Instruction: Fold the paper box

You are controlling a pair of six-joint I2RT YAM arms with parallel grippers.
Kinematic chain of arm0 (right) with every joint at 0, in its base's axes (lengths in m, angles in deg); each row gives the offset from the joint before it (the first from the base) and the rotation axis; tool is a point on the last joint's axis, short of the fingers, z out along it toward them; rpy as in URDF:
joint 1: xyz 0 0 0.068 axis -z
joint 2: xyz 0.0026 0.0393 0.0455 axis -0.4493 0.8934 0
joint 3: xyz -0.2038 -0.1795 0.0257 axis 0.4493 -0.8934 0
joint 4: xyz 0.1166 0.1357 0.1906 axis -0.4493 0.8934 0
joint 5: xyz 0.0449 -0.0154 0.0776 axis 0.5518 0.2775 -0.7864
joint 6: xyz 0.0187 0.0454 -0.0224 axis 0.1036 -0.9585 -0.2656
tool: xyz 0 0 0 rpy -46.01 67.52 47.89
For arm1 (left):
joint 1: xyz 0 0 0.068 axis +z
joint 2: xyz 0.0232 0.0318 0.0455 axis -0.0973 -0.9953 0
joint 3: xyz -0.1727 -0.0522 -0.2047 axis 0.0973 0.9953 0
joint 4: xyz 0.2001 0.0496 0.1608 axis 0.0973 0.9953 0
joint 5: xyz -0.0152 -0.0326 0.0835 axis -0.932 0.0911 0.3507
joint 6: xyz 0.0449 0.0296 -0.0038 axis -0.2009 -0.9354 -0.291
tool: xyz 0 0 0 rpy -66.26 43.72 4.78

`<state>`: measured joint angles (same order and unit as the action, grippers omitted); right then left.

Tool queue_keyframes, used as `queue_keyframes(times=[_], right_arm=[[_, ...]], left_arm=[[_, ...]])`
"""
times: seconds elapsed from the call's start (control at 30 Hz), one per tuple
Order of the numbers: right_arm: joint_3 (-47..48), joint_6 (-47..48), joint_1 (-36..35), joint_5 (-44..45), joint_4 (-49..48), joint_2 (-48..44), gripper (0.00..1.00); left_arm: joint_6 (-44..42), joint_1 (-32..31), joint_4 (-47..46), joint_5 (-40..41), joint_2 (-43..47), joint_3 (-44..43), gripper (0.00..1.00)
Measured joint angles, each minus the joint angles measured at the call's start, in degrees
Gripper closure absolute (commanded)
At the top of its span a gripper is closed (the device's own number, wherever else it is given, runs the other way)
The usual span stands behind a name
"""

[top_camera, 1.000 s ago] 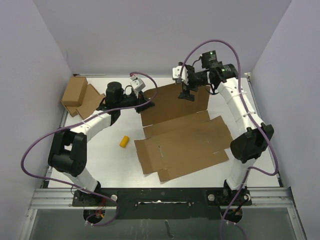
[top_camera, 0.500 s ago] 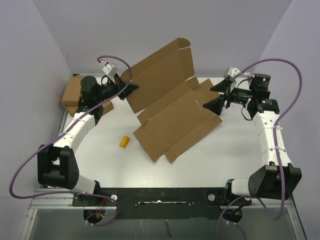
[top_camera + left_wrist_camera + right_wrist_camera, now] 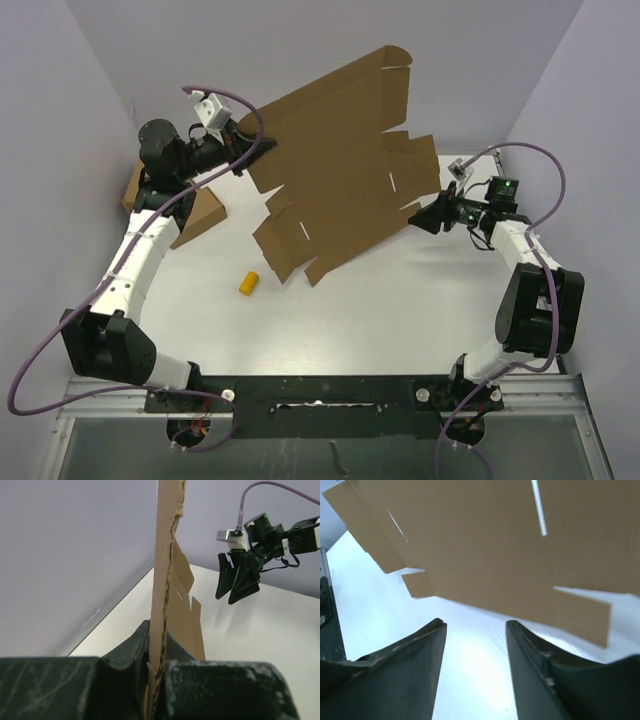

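The paper box (image 3: 340, 165) is a large flat brown die-cut sheet with flaps and slits, held up off the table and tilted steeply. My left gripper (image 3: 262, 150) is shut on its left edge. In the left wrist view the sheet (image 3: 162, 580) runs edge-on between the fingers of that gripper (image 3: 159, 645). My right gripper (image 3: 425, 215) stands open just off the sheet's lower right flap, with nothing between its fingers. The right wrist view shows the sheet (image 3: 495, 540) beyond the tips of the gripper (image 3: 475, 625), with white table in the gap.
A small yellow cylinder (image 3: 248, 283) lies on the white table (image 3: 400, 300) below the sheet. Smaller brown cardboard boxes (image 3: 203, 214) sit at the back left, partly hidden by the left arm. Purple walls close in the back and both sides.
The left gripper has lifted the sheet higher into the air, towards the back left. The right gripper has moved off the sheet's far edge to its right side, its jaws narrower.
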<state>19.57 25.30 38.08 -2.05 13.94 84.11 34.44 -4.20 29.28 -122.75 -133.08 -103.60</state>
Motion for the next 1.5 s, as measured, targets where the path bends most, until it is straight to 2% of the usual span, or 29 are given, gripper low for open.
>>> queue_keyframes(times=[0.1, 0.27, 0.4, 0.6, 1.0, 1.23, 1.5], right_arm=[[-0.02, -0.66, -1.49, 0.79, -1.6, 2.58, 0.62], [-1.99, -1.88, -4.39, 2.8, -3.67, 5.84, 0.7], [-4.46, -5.01, -6.43, 3.98, -8.33, 8.52, 0.85], [-6.29, -9.92, -8.02, 6.43, -12.39, 12.37, 1.0], [-7.04, -15.56, -11.26, 12.55, -16.39, 14.62, 1.0], [-7.1, -15.87, -11.17, 14.67, -16.46, 14.67, 0.99], [-7.1, -15.19, -11.08, 15.76, -15.32, 15.32, 0.98]], left_arm=[[-2.97, -1.9, 1.79, -0.04, 0.11, -1.64, 1.0], [-6.29, -5.9, 4.85, 0.68, 0.09, -1.31, 1.0], [-6.21, -7.08, 4.96, 1.05, 0.04, -0.33, 1.0], [-3.96, -6.99, 4.7, 2.47, -0.04, -0.26, 1.0], [3.67, -8.11, 4.17, 4.15, -0.31, 0.22, 1.0], [3.28, -11.91, 5.07, 6.08, -0.33, 0.94, 1.0], [5.16, -13.33, 4.7, 9.77, -2.38, 3.23, 1.0]])
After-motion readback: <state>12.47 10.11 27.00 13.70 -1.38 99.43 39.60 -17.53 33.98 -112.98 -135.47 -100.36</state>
